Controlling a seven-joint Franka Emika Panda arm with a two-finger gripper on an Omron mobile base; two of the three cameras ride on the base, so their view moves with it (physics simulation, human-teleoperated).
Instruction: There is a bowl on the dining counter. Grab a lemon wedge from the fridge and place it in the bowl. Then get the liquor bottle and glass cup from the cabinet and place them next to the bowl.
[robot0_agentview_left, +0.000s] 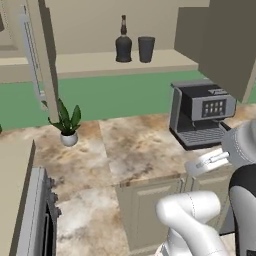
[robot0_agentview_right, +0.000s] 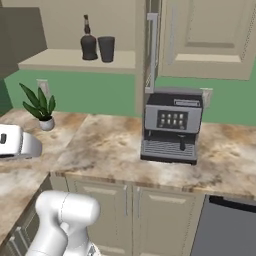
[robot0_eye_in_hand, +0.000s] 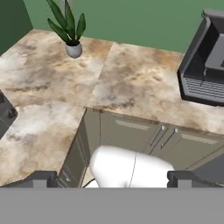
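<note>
From the left base view, the cabinet (robot0_agentview_left: 220, 45) hangs with its doors swung wide, and on its plain shelf the liquor bottle (robot0_agentview_left: 123, 42) stands upright with the glass cup (robot0_agentview_left: 146, 49) just beside it, on its right and apart from it. Below them, on the marble wall counter (robot0_agentview_left: 135, 145), sit a coffee machine (robot0_agentview_left: 200, 112) and a small potted plant (robot0_agentview_left: 67, 125). My arm bends up from the lower right corner, and my claw lies well below that shelf.

From the right base view, the bottle (robot0_agentview_right: 88, 42) and cup (robot0_agentview_right: 106, 49) stand on the same shelf, up and to the left of the coffee machine (robot0_agentview_right: 172, 127). The plant (robot0_agentview_right: 41, 107) sits at the far left of the counter (robot0_agentview_right: 105, 145).

From the hand view, my claw (robot0_eye_in_hand: 111, 178) shows its two dark tips spread as wide as they go, holding nothing. They hang over the panelled base cabinets (robot0_eye_in_hand: 144, 138) at the counter's (robot0_eye_in_hand: 131, 83) front edge, with the plant (robot0_eye_in_hand: 70, 30) far ahead to the left and the coffee machine (robot0_eye_in_hand: 205, 65) ahead to the right.
</note>
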